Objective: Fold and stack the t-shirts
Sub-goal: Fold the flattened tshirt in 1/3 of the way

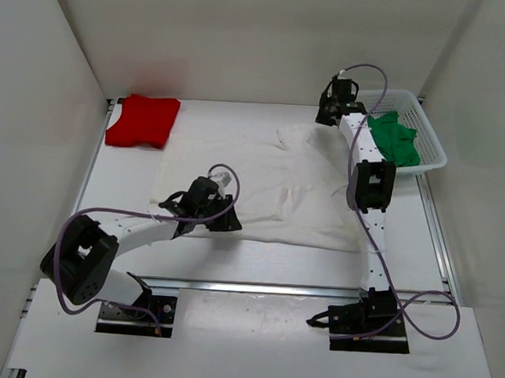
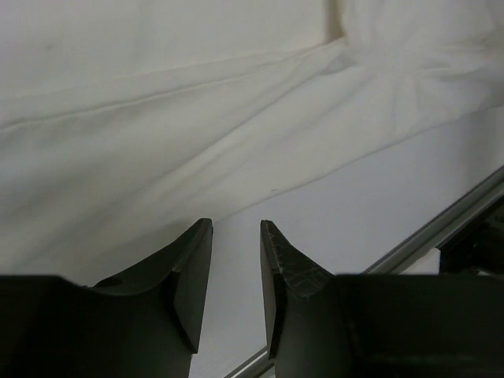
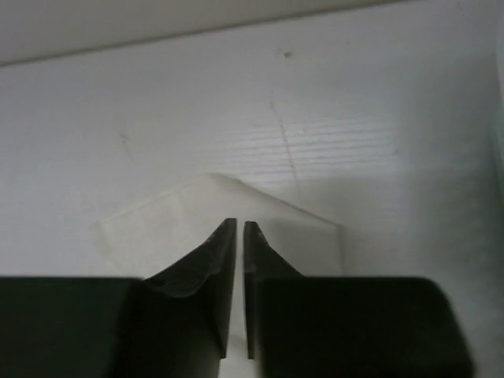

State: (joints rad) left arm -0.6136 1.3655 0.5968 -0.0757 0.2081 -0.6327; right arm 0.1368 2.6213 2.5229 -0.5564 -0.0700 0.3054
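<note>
- Far left: the red t-shirt (image 1: 143, 121) lies folded in a compact block at the far-left corner of the table (image 1: 257, 256), well apart from both arms.
- Left of centre: the left gripper (image 2: 236, 228) hovers low over bare table at the near edge of the white t-shirt (image 1: 261, 185). Its fingers are apart with nothing between them.
- Centre: the white t-shirt sprawls flat but rumpled across the middle of the table, with creases running through it and one corner drawn out toward the far right.
- Right of centre: the right gripper (image 3: 239, 228) reaches to that far-right corner, just beside the basket (image 1: 434, 136). Its fingers stand almost together with only a thin slit between them, and a pale peak of cloth sits at their tips. Whether they actually pinch the cloth cannot be told.
- Far right: the green t-shirt (image 1: 394, 139) sits crumpled and unfolded in the white mesh basket.
- Handling, as a judgement: the white t-shirt looks light, thin and limp. It is likely to sag and bunch rather than hold a shape, and to drag across the table if pulled from a single point. It is best pinched at hems or corners, the near hem for the left gripper and the far sleeve or shoulder for the right, so that a whole edge lifts together.
</note>
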